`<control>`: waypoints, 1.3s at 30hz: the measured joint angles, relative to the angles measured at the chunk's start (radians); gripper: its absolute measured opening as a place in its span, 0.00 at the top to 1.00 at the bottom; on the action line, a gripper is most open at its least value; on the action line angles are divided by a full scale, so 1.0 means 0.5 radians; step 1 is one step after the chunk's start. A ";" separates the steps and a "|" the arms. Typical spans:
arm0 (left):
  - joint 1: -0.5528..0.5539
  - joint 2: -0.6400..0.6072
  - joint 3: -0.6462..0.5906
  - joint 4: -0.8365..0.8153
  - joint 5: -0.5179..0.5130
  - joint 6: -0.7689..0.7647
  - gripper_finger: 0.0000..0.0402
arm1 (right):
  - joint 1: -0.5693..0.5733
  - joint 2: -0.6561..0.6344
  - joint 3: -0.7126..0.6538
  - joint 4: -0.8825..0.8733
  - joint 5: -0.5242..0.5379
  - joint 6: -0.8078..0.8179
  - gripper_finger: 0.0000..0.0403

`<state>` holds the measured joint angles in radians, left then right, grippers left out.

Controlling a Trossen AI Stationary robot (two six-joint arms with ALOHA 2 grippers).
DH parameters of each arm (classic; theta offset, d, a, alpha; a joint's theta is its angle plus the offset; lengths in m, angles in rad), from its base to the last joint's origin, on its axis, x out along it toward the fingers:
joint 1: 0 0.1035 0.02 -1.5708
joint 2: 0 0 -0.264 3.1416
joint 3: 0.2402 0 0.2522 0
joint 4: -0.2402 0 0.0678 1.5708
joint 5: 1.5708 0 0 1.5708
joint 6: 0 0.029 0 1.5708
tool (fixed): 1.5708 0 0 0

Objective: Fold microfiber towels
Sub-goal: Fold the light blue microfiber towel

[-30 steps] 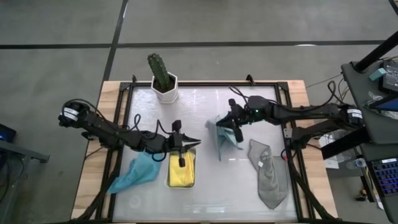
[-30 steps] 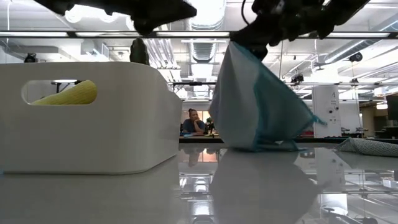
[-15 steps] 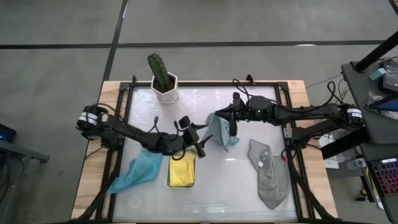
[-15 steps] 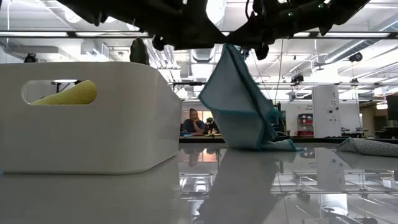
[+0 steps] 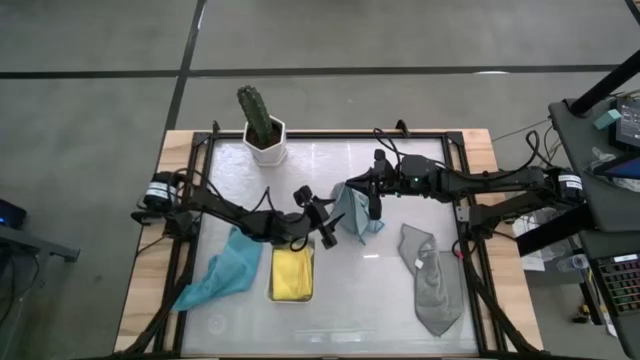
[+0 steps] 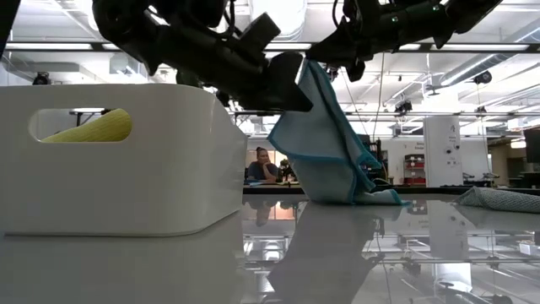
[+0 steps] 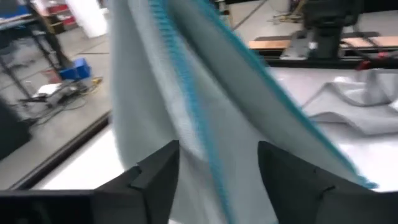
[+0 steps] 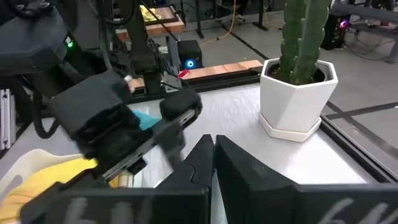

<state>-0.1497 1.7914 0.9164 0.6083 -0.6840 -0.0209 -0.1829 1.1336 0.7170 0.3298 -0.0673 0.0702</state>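
A light blue towel (image 6: 325,139) hangs from my right gripper (image 5: 372,197), which is shut on its top above the table's middle. My left gripper (image 7: 217,180) is open right beside the hanging cloth (image 7: 205,93), one finger on each side of it; in the high view it (image 5: 325,226) sits just left of the towel (image 5: 352,215). A yellow towel (image 5: 291,272) lies in the white tray (image 5: 272,292). A teal towel (image 5: 225,275) lies flat at the left, and a grey one (image 5: 432,280) lies crumpled at the right. My left gripper has the blue towel's hanging fold (image 7: 214,143) in the gap between its open fingers; I cannot tell whether they touch it. My right gripper holds the towel's top end (image 6: 314,69), coming in about level from the table's right. The towel hangs slack below it, its lower end (image 6: 363,196) resting on the table.
A cactus in a white pot (image 5: 263,128) stands at the far left. The white tray's wall (image 6: 126,160) stands near the left arm. A black frame (image 5: 200,200) runs round the table top. Beyond the table, far off, a person (image 6: 263,167) sits.
My left gripper has left the tray with the yellow towel, gone right and a little down toward the blue towel, and opened. The blue towel has drawn in narrower under my right gripper, its lower end still on the table.
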 joint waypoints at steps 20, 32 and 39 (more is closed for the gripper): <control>0.002 -0.130 0.034 -0.135 0.442 0.088 1.00 | -0.062 0.000 0.017 -0.316 0.001 -0.164 0.93; -0.027 -0.590 0.173 -0.744 0.447 -0.016 1.00 | -0.080 -0.232 0.117 -1.191 -0.001 0.037 0.62; 0.091 -0.949 0.282 -1.450 0.677 -0.296 1.00 | -0.066 -0.417 0.107 -1.334 -0.012 0.072 0.54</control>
<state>-0.1042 1.3170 1.0576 -0.1168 -0.3456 -0.1691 -0.2160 0.9249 0.7707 -0.3373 -0.0732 0.1063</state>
